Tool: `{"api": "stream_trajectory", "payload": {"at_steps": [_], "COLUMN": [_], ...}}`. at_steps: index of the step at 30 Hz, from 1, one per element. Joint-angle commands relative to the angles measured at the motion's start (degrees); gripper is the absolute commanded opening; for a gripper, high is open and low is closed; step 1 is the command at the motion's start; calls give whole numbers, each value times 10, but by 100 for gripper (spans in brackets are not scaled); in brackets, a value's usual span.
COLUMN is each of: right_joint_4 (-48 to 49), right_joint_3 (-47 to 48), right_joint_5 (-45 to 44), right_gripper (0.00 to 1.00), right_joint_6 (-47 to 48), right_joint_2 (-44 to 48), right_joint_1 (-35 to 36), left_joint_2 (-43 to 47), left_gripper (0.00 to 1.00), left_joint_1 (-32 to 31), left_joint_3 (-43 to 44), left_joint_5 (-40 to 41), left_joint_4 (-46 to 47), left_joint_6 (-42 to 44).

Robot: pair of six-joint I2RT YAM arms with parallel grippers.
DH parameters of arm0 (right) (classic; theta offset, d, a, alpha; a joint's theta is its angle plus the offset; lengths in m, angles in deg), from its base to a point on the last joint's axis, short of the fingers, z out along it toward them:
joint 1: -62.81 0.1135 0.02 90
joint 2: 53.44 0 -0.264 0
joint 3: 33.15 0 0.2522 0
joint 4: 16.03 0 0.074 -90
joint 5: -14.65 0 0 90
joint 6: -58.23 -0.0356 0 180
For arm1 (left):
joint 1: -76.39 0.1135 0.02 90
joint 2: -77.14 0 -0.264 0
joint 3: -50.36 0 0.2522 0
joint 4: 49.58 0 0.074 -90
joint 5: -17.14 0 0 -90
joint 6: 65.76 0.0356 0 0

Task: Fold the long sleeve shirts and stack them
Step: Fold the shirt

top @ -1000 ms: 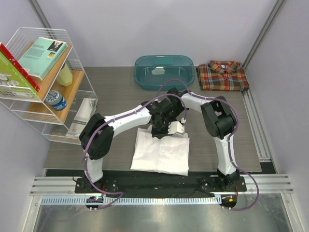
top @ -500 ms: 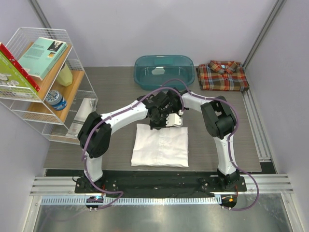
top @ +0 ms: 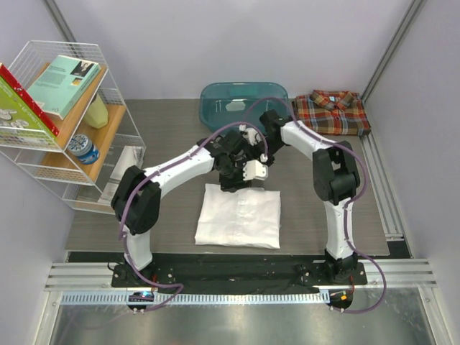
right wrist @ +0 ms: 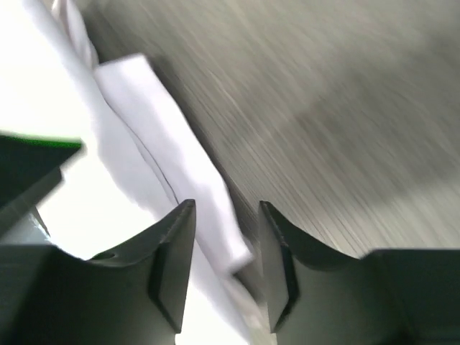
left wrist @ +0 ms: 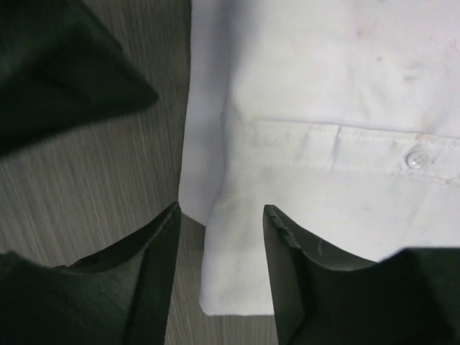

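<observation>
The white long sleeve shirt lies folded into a flat rectangle on the table in front of the arm bases. My left gripper hovers over its far edge, open, and a corner of the white shirt lies loose below between the fingers. My right gripper hangs just beside it, also open; the blurred edge of the white shirt runs between its fingers without being pinched. The plaid long sleeve shirt lies folded at the back right.
A teal tub stands at the back centre, next to the plaid shirt. A white wire shelf with books, a bottle and a tin fills the left side. A metal rail runs along the table's right edge.
Both grippers, shut on the white shirt's far edge a second ago, laid it flat and have opened. Both have lifted slightly toward the back.
</observation>
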Motion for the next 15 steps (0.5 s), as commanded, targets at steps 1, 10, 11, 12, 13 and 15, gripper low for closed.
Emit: {"api": "stream_trajectory", "payload": {"at_steps": [1,10,11,12,13,15], "right_joint_4": [-85,-104,-96,-93,-90,-86], "right_joint_3": [31,-91,-98,-110,-115,-129], "right_joint_5": [-6,-14,-16,-20,-22,-26], "right_gripper": [49,59,59,60,60,61], "right_joint_6": [45,95,100,103,105,113], "right_joint_2": [79,135,132,130,126,123], "right_joint_1": [-49,-66,-66,-66,-66,-67], "left_joint_2": [63,-4,-13,-32,-40,-62], "left_gripper": [53,56,56,56,56,57], "left_joint_1": [55,161,165,169,175,175], "left_joint_3": [31,61,67,75,87,98], "left_joint_5": [-69,-133,-142,-145,-152,-167], "left_joint_4": [-50,-111,-117,-124,-128,-151], "left_joint_6": [-42,-106,-107,-108,-112,-108]}}
